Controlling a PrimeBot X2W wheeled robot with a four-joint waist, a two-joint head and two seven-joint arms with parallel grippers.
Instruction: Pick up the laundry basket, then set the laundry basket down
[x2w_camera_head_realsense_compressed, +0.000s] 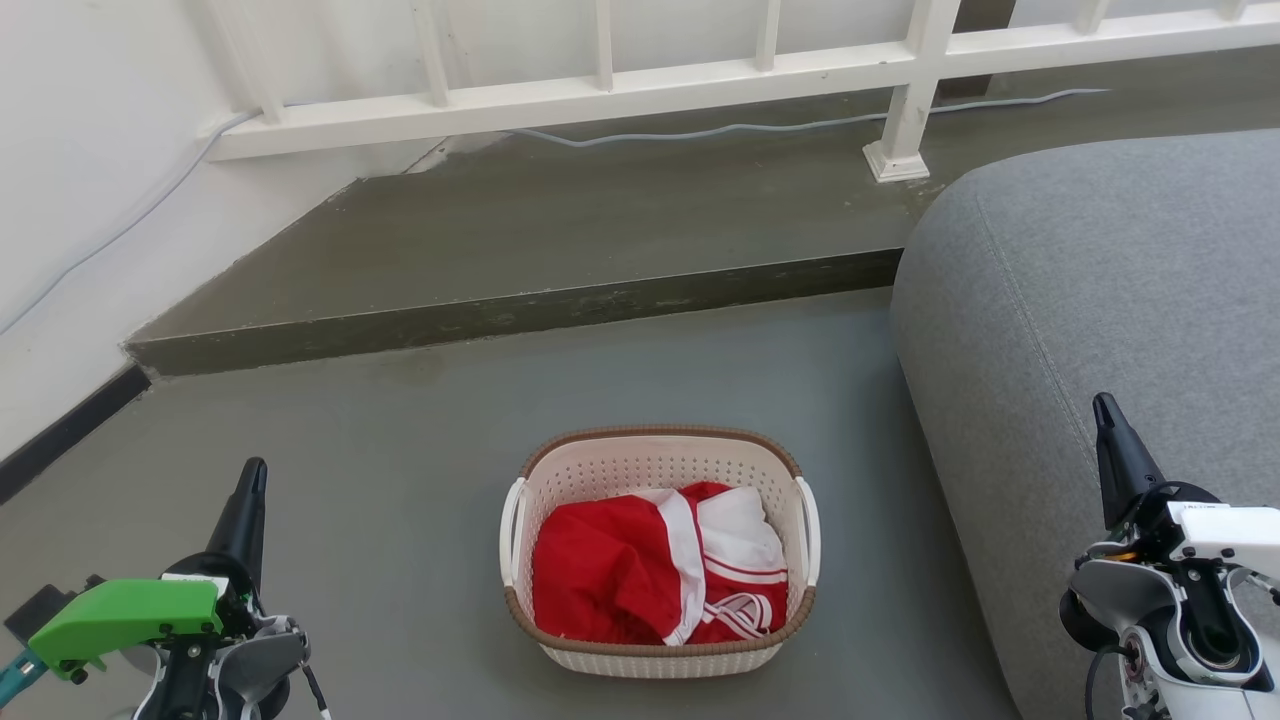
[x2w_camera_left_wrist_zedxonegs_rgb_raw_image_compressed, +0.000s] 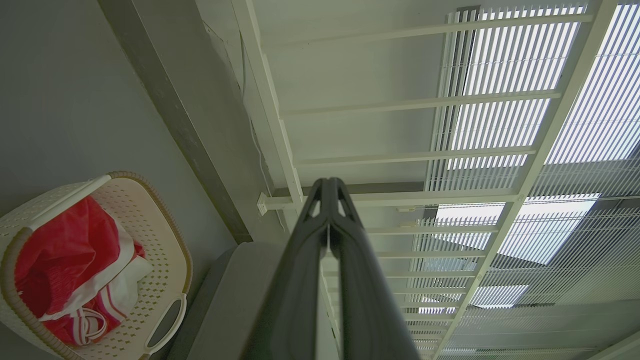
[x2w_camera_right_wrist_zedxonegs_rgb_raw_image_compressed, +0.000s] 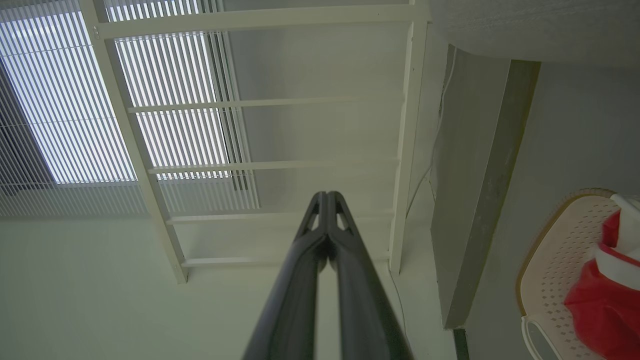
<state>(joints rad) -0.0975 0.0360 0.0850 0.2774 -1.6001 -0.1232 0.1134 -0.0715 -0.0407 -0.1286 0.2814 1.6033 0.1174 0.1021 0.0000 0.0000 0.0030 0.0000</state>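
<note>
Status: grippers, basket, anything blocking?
Left gripper and right gripper shut, empty. Laundry basket on the floor, ungrasped, red-and-white garment inside. Grey sofa near its right side.

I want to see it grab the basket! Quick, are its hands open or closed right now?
Left gripper: closed, holding nothing.
Right gripper: closed, holding nothing.

laundry basket (x2w_camera_head_realsense_compressed: 650, 468) on floor (x2w_camera_head_realsense_compressed: 400, 480) (grey)

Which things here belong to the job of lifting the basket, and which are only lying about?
For the job: laundry basket, left gripper, right gripper.
Only lying about: red-and-white clothes in the basket, grey sofa, white railing, grey cable.
</note>
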